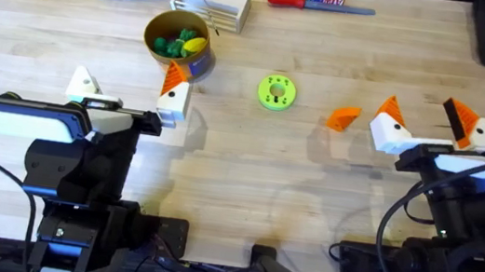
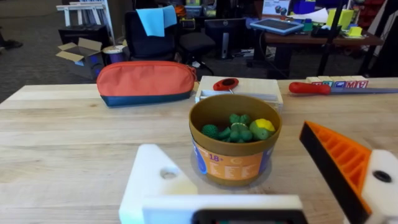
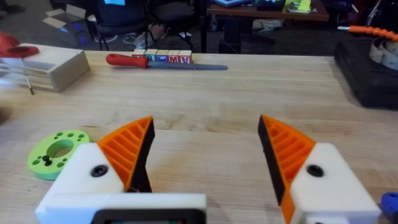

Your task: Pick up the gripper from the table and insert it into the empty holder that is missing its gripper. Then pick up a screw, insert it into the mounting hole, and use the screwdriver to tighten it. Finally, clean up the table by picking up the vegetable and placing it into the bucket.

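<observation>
1. I see the gripper (image 1: 342, 118), a loose orange wedge, lying on the table (image 1: 247, 170) at about 9 o'clock from the right gripper (image 1: 428, 118).
2. The right gripper has both orange tips; its jaws stand wide open around nothing.
3. On the left gripper (image 1: 126, 94), the holder (image 1: 81, 85) is bare white; those jaws are open too.
4. The bucket (image 1: 179, 45) sits at 12 o'clock from the left gripper's orange tip, just beside it.
5. A lime-green disc (image 1: 276, 92) lies at 3 o'clock from the bucket.
</observation>
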Robot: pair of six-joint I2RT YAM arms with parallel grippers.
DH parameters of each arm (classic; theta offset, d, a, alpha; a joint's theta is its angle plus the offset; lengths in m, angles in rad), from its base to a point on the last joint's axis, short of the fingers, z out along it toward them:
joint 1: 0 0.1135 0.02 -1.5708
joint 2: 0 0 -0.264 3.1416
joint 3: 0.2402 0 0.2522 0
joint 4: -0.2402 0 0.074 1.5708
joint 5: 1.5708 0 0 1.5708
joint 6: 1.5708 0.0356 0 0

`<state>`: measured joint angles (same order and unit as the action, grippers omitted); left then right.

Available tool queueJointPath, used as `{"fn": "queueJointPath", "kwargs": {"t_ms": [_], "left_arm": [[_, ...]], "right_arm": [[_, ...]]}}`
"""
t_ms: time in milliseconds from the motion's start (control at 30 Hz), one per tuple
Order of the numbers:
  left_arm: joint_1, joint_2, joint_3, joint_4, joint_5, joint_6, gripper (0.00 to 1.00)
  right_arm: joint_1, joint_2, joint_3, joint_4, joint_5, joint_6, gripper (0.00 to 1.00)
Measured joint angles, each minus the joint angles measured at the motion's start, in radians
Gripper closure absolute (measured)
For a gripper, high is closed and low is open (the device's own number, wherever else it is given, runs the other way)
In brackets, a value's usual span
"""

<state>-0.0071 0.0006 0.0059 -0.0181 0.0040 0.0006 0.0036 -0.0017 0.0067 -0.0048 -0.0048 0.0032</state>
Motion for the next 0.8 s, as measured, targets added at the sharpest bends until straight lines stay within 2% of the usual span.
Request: {"fn": "queueJointPath", "kwargs": {"t_ms": [333,433,567,700,800], "left_arm": [[0.0,0.0,0.0,-0.001,0.0,0.0,0.016],[0.0,0.0,0.012,-0.051,0.001,-0.01,0.016],[0.0,0.004,0.137,-0.28,0.003,-0.032,0.015],[0.0,0.077,0.418,-0.594,0.003,-0.044,0.014],[0.0,0.188,0.631,-0.84,0.006,-0.058,0.014]], "right_arm": [[0.0,0.0,0.0,-0.005,0.0,0.0,0.008],[0.0,0.0,0.0,0.005,0.0,0.0,0.009],[0.0,0.006,0.041,-0.082,0.002,0.019,0.009],[0.0,0.077,0.22,-0.304,0.004,0.035,0.011],[0.0,0.151,0.384,-0.439,0.004,0.042,0.011]]}}
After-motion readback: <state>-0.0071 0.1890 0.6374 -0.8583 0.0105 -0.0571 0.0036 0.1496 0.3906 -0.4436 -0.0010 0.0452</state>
